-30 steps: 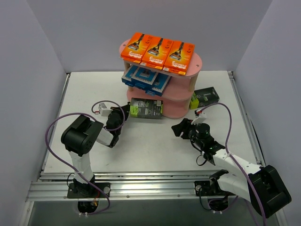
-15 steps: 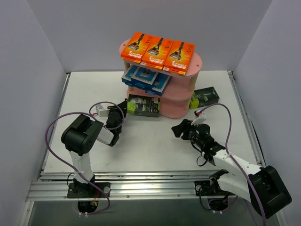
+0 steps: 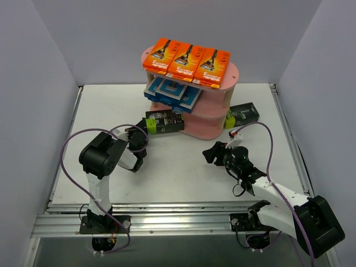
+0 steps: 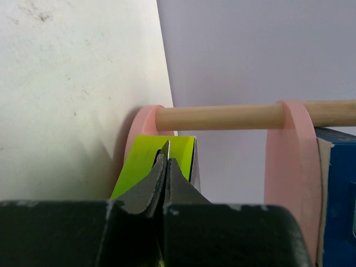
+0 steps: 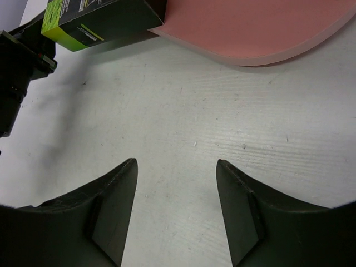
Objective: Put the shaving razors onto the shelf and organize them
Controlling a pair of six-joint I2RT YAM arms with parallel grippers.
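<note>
The left tool (image 3: 146, 128) is pinched shut on the lime end of a black-and-lime pack (image 3: 164, 121) at the pink shelf's (image 3: 208, 129) lowest tier. Its far end is visible at the lowest board. The right tool (image 3: 213, 151) hangs half-open and empty. The blue packs (image 3: 172, 92) are partly covered by the top board.

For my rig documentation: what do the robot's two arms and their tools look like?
The left arm and right arm both have white links and bulky black rounded joint housings. A thin purple cable loops along each. The left tool has matte black fingers tapering to thin tips; the right tool has broad, curved black fingers. No markings are readable.
</note>
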